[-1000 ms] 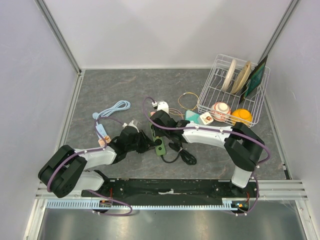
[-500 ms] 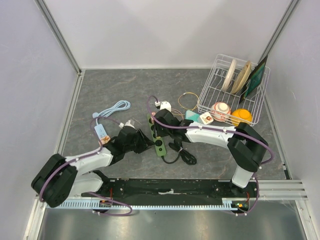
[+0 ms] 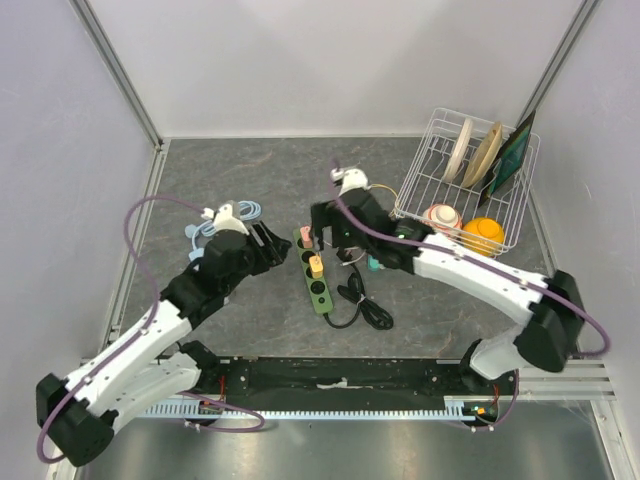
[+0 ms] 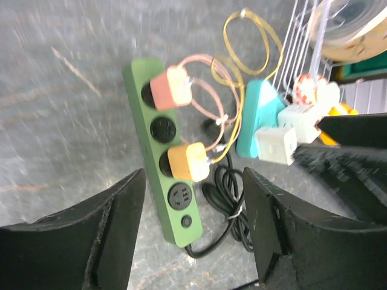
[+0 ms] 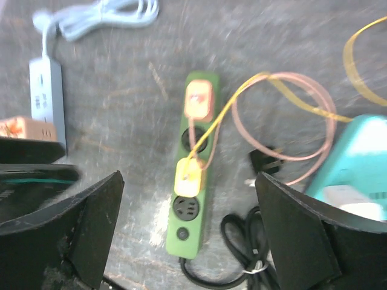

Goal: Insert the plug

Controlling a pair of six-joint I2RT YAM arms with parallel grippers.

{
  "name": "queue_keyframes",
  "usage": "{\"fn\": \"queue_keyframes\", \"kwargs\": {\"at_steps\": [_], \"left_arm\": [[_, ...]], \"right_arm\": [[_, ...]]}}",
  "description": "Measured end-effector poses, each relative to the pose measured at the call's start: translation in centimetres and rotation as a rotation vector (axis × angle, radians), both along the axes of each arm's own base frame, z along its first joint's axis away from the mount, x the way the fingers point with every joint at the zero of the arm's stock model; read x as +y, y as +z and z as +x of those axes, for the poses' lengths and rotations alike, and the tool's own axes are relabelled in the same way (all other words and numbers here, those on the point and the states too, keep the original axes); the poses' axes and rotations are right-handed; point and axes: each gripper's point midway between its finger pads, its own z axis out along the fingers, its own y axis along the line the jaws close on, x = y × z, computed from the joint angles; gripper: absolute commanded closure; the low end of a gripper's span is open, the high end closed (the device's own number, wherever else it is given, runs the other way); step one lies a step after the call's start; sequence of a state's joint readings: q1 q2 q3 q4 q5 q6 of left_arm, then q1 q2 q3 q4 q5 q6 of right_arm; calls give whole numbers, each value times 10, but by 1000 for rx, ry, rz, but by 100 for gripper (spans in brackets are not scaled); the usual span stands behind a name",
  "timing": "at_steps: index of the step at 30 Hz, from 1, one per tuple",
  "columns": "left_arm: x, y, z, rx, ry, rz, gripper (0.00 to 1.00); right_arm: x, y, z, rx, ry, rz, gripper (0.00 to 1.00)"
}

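Observation:
A green power strip lies on the grey table, its black cord coiled beside it. A pink plug sits in the far socket and an orange plug in the third socket; both look seated. The same strip and its yellow-orange plug show in the right wrist view. My left gripper hovers left of the strip, open and empty. My right gripper hangs above the strip's far end, open wide with nothing in it.
A white wire dish rack with plates, a cup and an orange stands at the right. A teal box and a white adapter lie right of the strip. A white power strip with pale blue cable lies left. A loose black plug lies nearby.
Both grippers have opened and risen off the power strip. The left arm has drawn back to the left, the right arm up and to the right. The orange plug stays in the strip.

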State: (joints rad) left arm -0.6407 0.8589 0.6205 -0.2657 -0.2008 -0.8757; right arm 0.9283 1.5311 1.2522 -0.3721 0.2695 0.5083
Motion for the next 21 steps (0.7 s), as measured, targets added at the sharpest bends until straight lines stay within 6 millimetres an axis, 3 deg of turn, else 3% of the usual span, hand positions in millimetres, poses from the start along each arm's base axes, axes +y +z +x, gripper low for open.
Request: {"fn": "queue_keyframes", "kwargs": {"at_steps": [1,4,7,9,12,17,21], "left_arm": [[8,21,3,-56,12,27,23],[23,58,6,-146,31,89,15],[43,114,5,-275,58,145,10],[60,152,-1,-359,91,173,10],[87,195,-17,-452,141,203,9],[138,253,-61,-596,230,194,6],[179,277,-99,-706,317,159,4]], "right_arm": [[-10,16,5,-29,-20,20,2],[-51,58,24,-113,-115,64,2],[-108,97,41,-202,-247,85,2],[-144,122,41,-268,-327,87,2],[-182,158,27,-371,-412,93,2],[-244,211,-10,-535,-553,112,2],[-284,235,-38,-627,-648,138,2]]}}
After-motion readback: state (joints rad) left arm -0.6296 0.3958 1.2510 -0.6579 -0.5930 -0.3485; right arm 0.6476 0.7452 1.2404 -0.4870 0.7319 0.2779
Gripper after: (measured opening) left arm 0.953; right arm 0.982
